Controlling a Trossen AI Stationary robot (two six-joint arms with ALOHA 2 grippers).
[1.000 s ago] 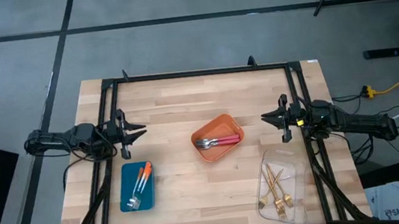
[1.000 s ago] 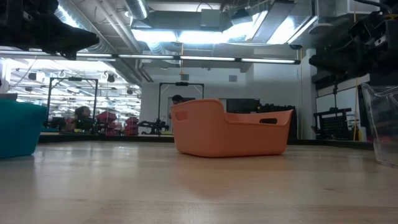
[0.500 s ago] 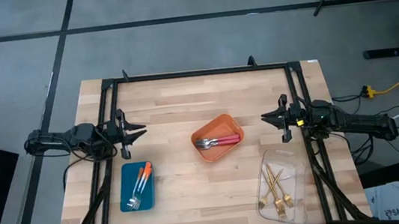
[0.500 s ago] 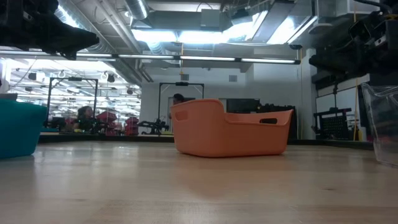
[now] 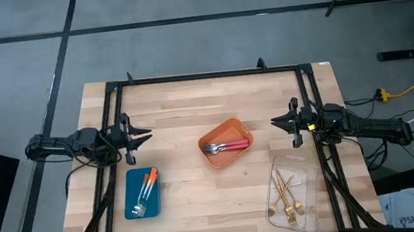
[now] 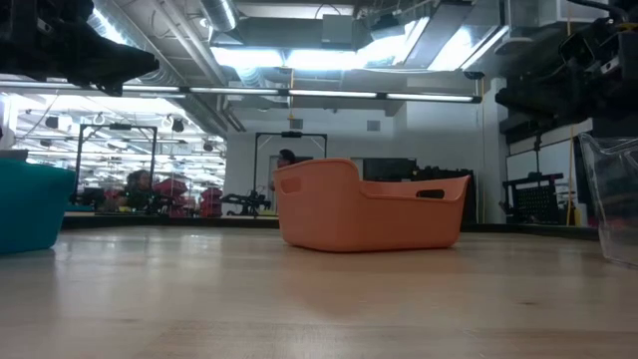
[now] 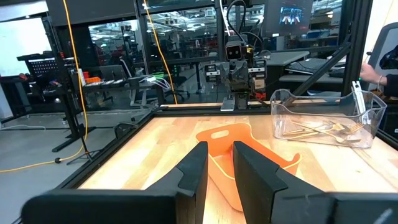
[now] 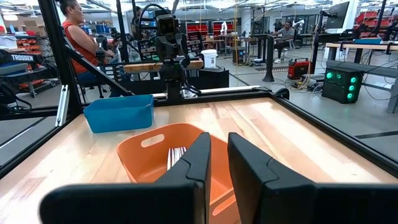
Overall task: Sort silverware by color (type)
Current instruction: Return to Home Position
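Note:
The forks lie sorted in three trays. Pink-red-handled forks point(image 5: 226, 146) lie in the orange tray point(image 5: 214, 135) at mid-table, their tines point(image 8: 177, 155) showing in the right wrist view. Orange-handled forks point(image 5: 147, 185) lie in the blue tray point(image 5: 131, 195). Gold forks point(image 5: 285, 194) lie in the clear tray point(image 5: 301, 169), also seen as gold forks point(image 7: 320, 129) in the left wrist view. My left gripper point(image 5: 145, 134) hovers at the table's left side, partly open and holding nothing point(image 7: 219, 148). My right gripper point(image 5: 274, 121) hovers at the right side, shut and holding nothing point(image 8: 219, 137).
A black frame point(image 5: 202, 76) runs along the table's far edge and down both sides. In the low view the orange tray point(image 6: 369, 206) stands in the middle, the blue tray point(image 6: 30, 204) at left and the clear tray point(image 6: 613, 194) at right. A person point(image 8: 78, 37) sits beyond the left side.

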